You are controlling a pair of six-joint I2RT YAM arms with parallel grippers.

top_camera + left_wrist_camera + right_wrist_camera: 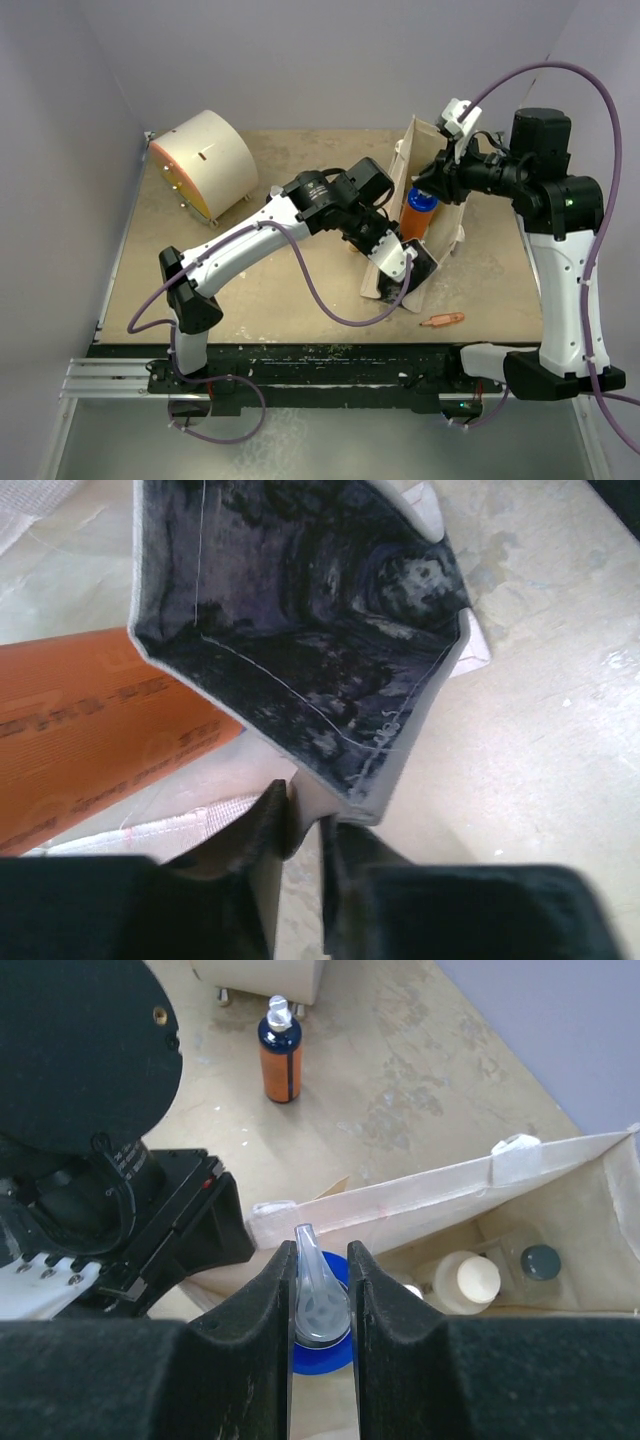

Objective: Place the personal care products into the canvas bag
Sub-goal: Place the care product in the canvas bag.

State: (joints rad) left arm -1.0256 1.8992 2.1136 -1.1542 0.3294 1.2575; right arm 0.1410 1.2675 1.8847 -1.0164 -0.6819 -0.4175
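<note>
While my left gripper (305, 825) pinches the canvas bag (300, 650) at its near corner, jaws nearly closed, my right gripper (322, 1270) clamps an orange bottle (418, 215) by its top | bottle upright at the bag's open mouth, next move likely downward | second orange bottle (281, 1055) stands farther off on the table (420, 1090)

This is a robot lab test cell, not a home or a shop. Plain grey walls (300, 60) box in a worn, stained table (300, 290) on three sides. The left arm (240, 240) and right arm (560, 260) stand on a black base (330, 372) beside an aluminium rail (100, 378) at the near edge. Purple cables (560, 70) loop loose through the air.
</note>
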